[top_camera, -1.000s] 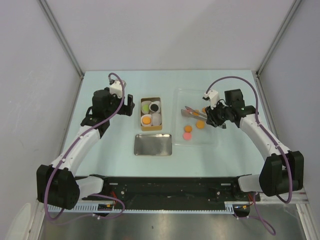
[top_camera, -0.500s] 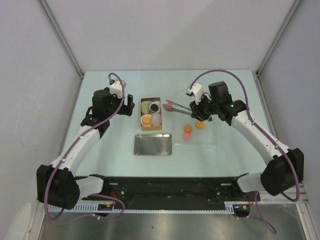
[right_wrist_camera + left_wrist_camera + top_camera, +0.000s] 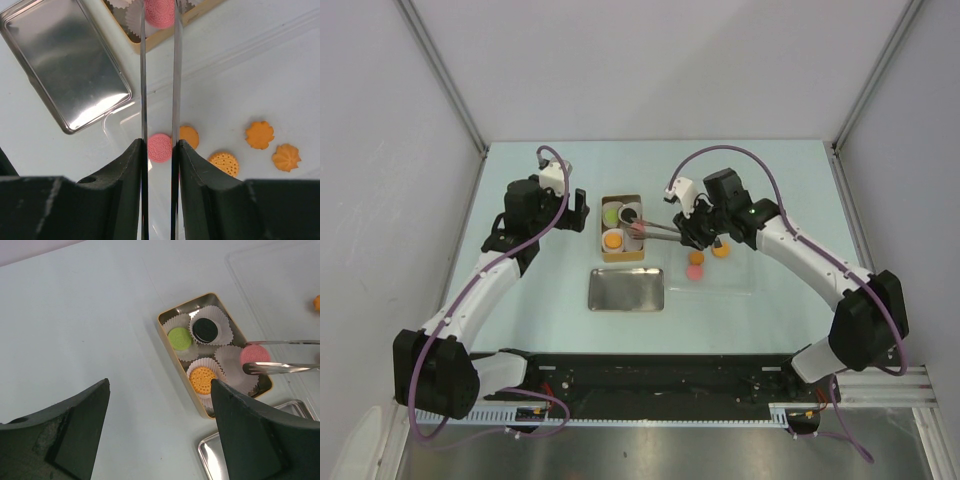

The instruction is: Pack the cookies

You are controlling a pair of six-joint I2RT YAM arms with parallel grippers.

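Note:
A gold tin box (image 3: 604,228) holds white paper cups with a green cookie (image 3: 179,338), a black cookie (image 3: 204,329) and an orange cookie (image 3: 202,379). My right gripper (image 3: 692,230) is shut on metal tongs (image 3: 142,75). The tongs pinch a pink cookie (image 3: 160,12) over the box's near right paper cup; it also shows in the left wrist view (image 3: 254,354). Another pink cookie (image 3: 160,148) and several orange cookies (image 3: 223,163) lie on the clear tray (image 3: 740,280). My left gripper (image 3: 578,212) is open and empty, left of the box.
A shiny metal tray lies flat in front of the box. Grey walls close in the table on the left, right and back.
My right arm has swung left, carrying the pink cookie in the tongs from over the clear tray to over the box. The left arm has not moved.

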